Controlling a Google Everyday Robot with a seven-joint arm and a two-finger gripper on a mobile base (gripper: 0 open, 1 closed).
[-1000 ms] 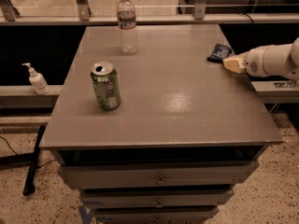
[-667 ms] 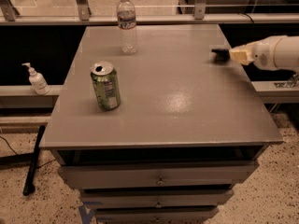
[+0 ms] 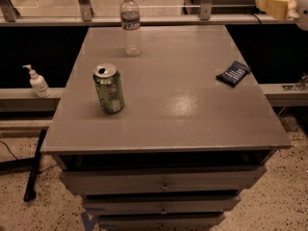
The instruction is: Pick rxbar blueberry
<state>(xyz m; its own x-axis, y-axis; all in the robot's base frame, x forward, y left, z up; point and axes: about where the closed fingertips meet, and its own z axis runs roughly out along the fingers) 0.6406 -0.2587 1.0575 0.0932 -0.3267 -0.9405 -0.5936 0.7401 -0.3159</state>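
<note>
The rxbar blueberry [image 3: 233,73] is a small flat dark navy wrapper with pale lettering. It lies on the grey table [image 3: 178,109] near the right edge. My gripper [image 3: 276,1] shows as a pale yellowish shape at the top right corner, high above the table and up and to the right of the bar. It is apart from the bar.
A dented green can [image 3: 108,88] stands at the left of the table. A clear water bottle [image 3: 130,24] stands at the far edge. A white pump bottle [image 3: 37,81] sits on a ledge to the left. Drawers [image 3: 163,184] are below the tabletop.
My gripper has risen from beside the bar at table height to the top right corner. The bar now shows in full on the table.
</note>
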